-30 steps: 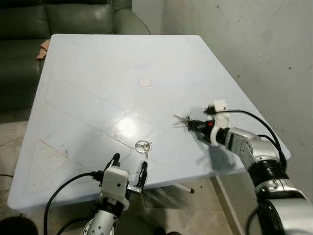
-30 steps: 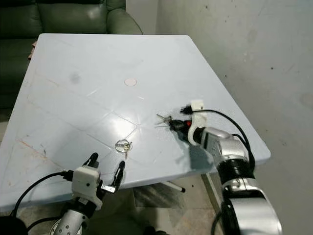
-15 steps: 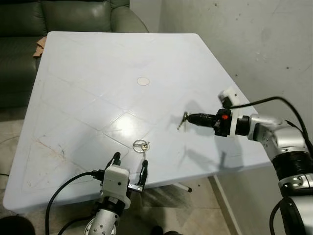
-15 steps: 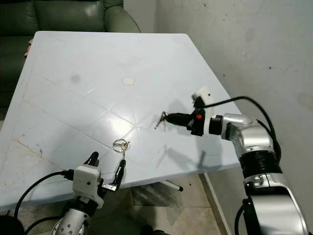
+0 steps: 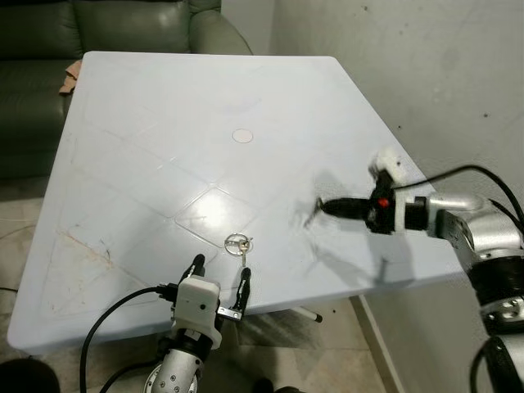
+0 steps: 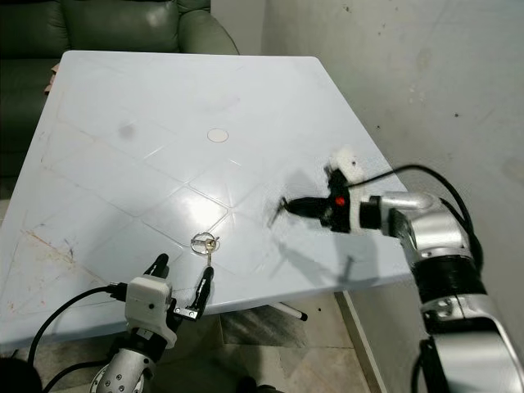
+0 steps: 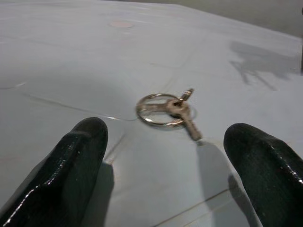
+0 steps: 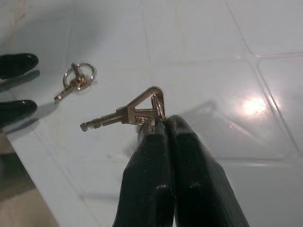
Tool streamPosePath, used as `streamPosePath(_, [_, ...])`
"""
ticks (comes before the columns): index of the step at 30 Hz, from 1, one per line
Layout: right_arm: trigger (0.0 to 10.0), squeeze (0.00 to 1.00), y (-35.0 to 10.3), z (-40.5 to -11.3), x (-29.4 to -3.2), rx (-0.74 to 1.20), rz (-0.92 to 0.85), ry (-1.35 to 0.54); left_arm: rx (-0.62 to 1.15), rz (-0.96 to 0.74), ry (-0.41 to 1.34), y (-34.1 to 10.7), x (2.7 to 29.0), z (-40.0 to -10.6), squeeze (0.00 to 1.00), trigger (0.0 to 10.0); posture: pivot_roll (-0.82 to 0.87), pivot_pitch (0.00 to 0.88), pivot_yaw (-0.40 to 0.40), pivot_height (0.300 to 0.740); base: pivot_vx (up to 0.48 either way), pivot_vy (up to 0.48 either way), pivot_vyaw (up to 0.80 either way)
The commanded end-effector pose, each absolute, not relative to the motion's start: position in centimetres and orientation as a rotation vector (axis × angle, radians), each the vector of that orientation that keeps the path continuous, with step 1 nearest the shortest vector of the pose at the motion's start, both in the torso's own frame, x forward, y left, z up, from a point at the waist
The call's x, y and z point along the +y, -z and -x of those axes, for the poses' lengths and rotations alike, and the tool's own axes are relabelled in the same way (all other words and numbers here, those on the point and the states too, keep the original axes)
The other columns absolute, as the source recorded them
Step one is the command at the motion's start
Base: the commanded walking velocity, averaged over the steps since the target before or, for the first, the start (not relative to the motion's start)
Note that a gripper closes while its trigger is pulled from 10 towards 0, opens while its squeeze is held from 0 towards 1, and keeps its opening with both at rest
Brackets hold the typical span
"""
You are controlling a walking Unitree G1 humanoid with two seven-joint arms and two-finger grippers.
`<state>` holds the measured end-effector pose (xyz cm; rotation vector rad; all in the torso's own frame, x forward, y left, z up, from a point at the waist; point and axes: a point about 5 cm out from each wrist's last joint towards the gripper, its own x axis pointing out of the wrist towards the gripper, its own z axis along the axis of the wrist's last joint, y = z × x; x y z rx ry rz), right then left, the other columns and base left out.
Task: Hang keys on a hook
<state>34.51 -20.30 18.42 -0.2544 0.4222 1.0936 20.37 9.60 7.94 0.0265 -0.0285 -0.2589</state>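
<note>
Moved: our right end effector (image 8: pixel 158 124) rose off the surface (image 5: pixel 164 106), clamped on key (image 8: pixel 124 115).
Left end effector (image 7: pixel 163 156): fingers apart, near keyring (image 7: pixel 166 109).

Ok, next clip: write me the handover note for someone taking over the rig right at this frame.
Right gripper: shut on a key, lifted above the right part of the white table.
Left gripper: open, at the near table edge, fingers on either side of the line to the second key on a ring, not touching it.
Second key lies flat on the table near the front edge.
Done: one key picked up.
Left: find a hook and hang the held key; the key on the ring is not yet picked up.
</note>
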Motion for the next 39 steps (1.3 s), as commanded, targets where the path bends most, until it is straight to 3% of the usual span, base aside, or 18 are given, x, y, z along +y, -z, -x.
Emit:
streamPosePath(1, [10.0,0.0,-20.5,-34.1,-22.1,0.445,0.523,-1.153,-0.022,-0.009,0.257,-7.7,9.4,-20.4,0.0,10.0,-0.04,0.148,-0.142,0.74,0.0,0.0,0.0])
streamPosePath(6, [10.0,0.0,-22.7,-33.0,-23.2,0.508,0.658,-1.283,-0.027,0.019,0.252,-7.8,9.0,-20.8,0.0,10.0,-0.06,0.151,-0.154,0.74,0.0,0.0,0.0])
streamPosePath(8, [10.0,0.0,-23.4,-32.8,-23.0,0.53,0.546,-1.318,-0.028,0.02,0.255,-7.8,8.8,-20.8,0.0,10.0,-0.06,0.154,-0.159,0.74,0.0,0.0,0.0])
streamPosePath(10, [10.0,0.0,-24.6,-32.5,-21.8,0.426,0.369,-1.389,-0.028,0.023,0.254,-7.8,8.7,-20.9,0.0,10.0,-0.07,0.159,-0.163,0.74,0.0,0.0,0.0])
streamPosePath(11, [10.0,0.0,-24.6,-32.5,-21.8,0.426,0.369,-1.389,-0.028,0.023,0.254,-7.8,8.7,-20.9,0.0,10.0,-0.07,0.159,-0.163,0.74,0.0,0.0,0.0])
streamPosePath(12, [10.0,0.0,-25.9,-33.1,-20.8,0.34,0.097,-1.379,-0.029,0.024,0.253,-7.8,8.7,-20.9,0.0,10.0,-0.07,0.161,-0.165,0.74,0.0,0.0,0.0])
streamPosePath(13, [10.0,0.0,-26.6,-33.3,-20.2,0.3,-0.044,-1.382,-0.029,0.025,0.251,-7.8,8.7,-20.9,0.0,10.0,-0.07,0.161,-0.165,0.74,0.0,0.0,0.0])
streamPosePath(16, [10.0,0.0,-26.3,-34.7,-19.3,0.288,-0.261,-1.265,-0.033,0.029,0.242,-7.9,8.8,-21.0,0.0,10.0,-0.06,0.164,-0.165,0.74,0.0,0.0,0.0])
streamPosePath(21, [10.0,0.0,-21.8,-35.2,-19.4,0.399,0.201,-1.05,-0.034,0.031,0.239,-7.9,8.9,-21.0,0.0,10.0,-0.06,0.171,-0.161,0.74,0.0,0.0,0.0])
streamPosePath(23, [10.0,0.0,-21.8,-34.7,-19.3,0.433,0.147,-1.092,-0.035,0.03,0.238,-7.9,8.9,-21.0,0.0,10.0,-0.06,0.173,-0.162,0.74,0.0,0.0,0.0])
streamPosePath(25, [10.0,0.0,-20.9,-34.4,-19.9,0.406,0.487,-1.042,-0.037,0.032,0.237,-7.9,8.9,-21.1,0.0,10.0,-0.07,0.172,-0.164,0.74,0.0,0.0,0.0])
streamPosePath(26, [10.0,0.0,-21.0,-34.5,-19.9,0.429,0.409,-1.035,-0.037,0.033,0.236,-8.0,8.9,-21.1,0.0,10.0,-0.07,0.172,-0.164,0.74,0.0,0.0,0.0])
streamPosePath(27, [10.0,0.0,-21.5,-34.5,-19.9,0.478,0.204,-1.043,-0.038,0.037,0.235,-8.0,8.9,-21.1,0.0,10.0,-0.06,0.174,-0.166,0.74,0.0,0.0,0.0])
streamPosePath(30, [10.0,0.0,-21.8,-34.5,-20.1,0.461,0.153,-1.068,-0.039,0.054,0.228,-8.0,8.9,-21.2,0.0,10.0,-0.07,0.173,-0.167,0.74,0.0,0.0,0.0])
streamPosePath(39, [10.0,0.0,-21.2,-33.9,-20.1,0.472,0.26,-1.107,-0.045,0.051,0.229,-8.1,8.9,-21.4,0.0,10.0,-0.07,0.164,-0.168,0.74,0.0,0.0,0.0])
